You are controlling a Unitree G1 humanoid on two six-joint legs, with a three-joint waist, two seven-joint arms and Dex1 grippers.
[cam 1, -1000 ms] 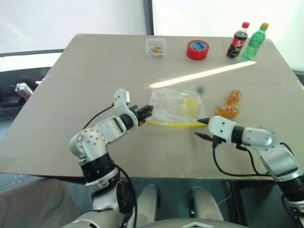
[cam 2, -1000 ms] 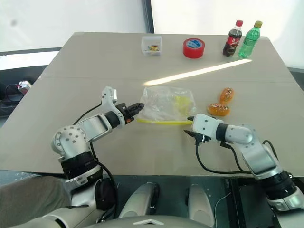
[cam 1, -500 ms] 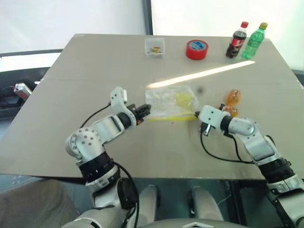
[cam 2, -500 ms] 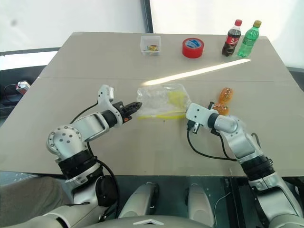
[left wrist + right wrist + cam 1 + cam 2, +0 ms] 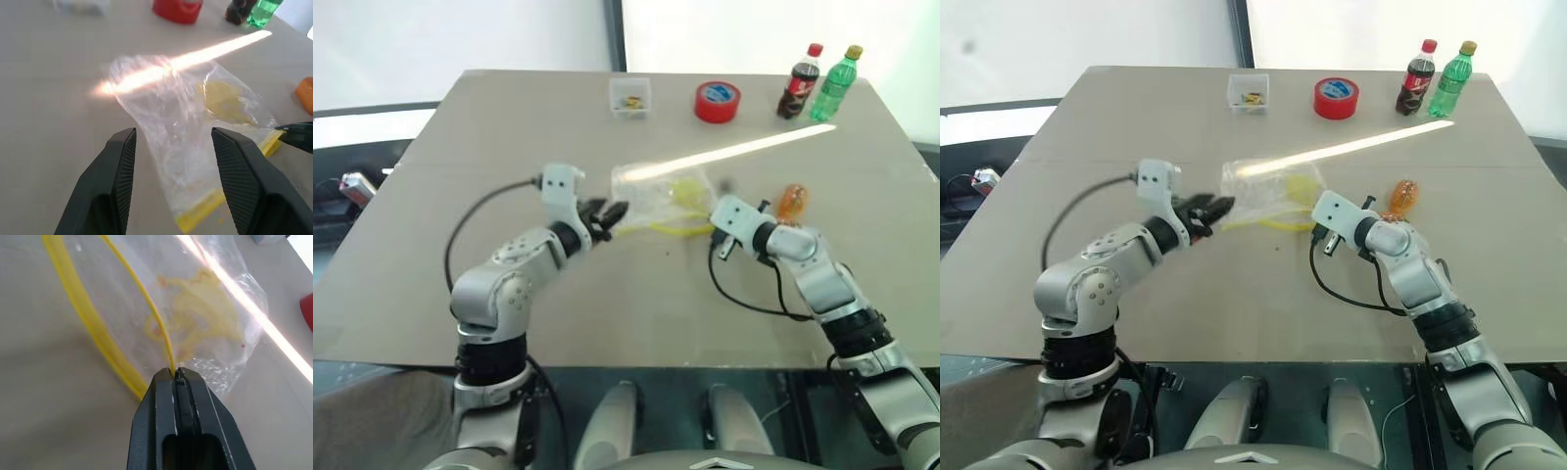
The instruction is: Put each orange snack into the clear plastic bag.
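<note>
The tan table carries a clear box, red tape roll, two bottles and an orange snack.

One clear plastic bag with a yellow strip on the desk. Orange snacks: one clearly visible; a second can't be made out behind the right arm. Two bottles at the far edge: one dark cola bottle, one green bottle. One red tape roll. One small clear box. Two tools: left tool, right tool.
</note>
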